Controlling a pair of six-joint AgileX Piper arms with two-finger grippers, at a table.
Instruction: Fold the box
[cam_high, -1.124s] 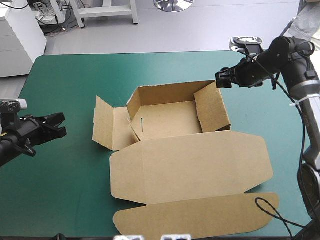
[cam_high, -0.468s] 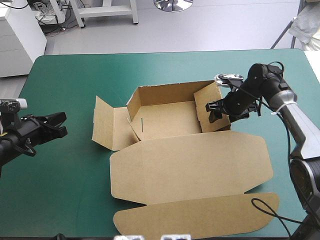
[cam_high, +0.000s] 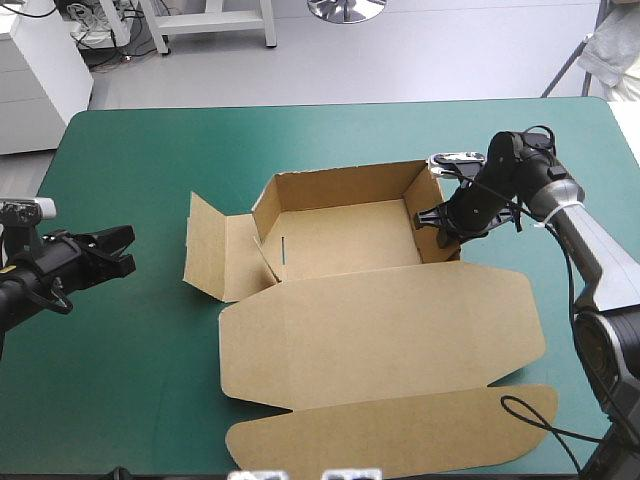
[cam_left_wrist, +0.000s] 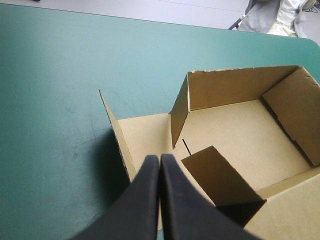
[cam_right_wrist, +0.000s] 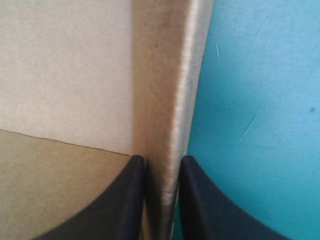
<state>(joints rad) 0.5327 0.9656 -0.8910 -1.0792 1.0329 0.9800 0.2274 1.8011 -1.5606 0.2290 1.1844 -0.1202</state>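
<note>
- The left gripper (cam_high: 122, 250) hovers over the teal-green table (cam_high: 130, 380), well to the left of the box (cam_high: 350, 240), its black fingers pressed together on nothing.
- The brown box sits mid-table as a half-formed tray. Its left side panel (cam_high: 215, 250) lies splayed outward and is not raised.
- The back wall (cam_high: 340, 185) stands upright.
- The lid (cam_high: 400, 330) and its tuck flap (cam_high: 400, 430) lie flat toward the near edge.
- The right wall (cam_right_wrist: 165, 100) stands upright, between the fingers of the right gripper (cam_right_wrist: 162, 159), which is closing on its top edge.
- Judged from this, roughly half is done. The left panel seems yet to be raised and tucked, and the right wall may need locking.
</note>
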